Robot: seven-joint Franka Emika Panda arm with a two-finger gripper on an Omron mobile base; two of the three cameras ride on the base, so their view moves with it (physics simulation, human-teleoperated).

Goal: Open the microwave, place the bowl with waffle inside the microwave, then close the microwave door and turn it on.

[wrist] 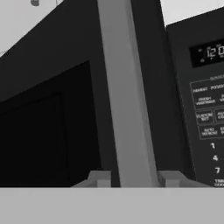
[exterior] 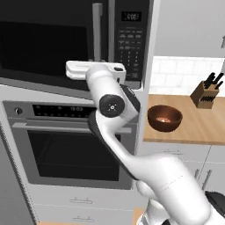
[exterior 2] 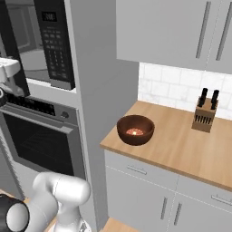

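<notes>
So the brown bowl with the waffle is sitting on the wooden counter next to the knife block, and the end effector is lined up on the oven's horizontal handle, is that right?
Not quite. The bowl with the waffle does sit on the wooden counter, the knife block off to its side. But the end effector is lined up on the microwave door's vertical bar handle, not the oven's. The hand view shows the fingertips either side of that bar.

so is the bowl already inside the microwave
No, the bowl sits on the wooden counter to the right of the microwave, with the waffle in it.
</notes>
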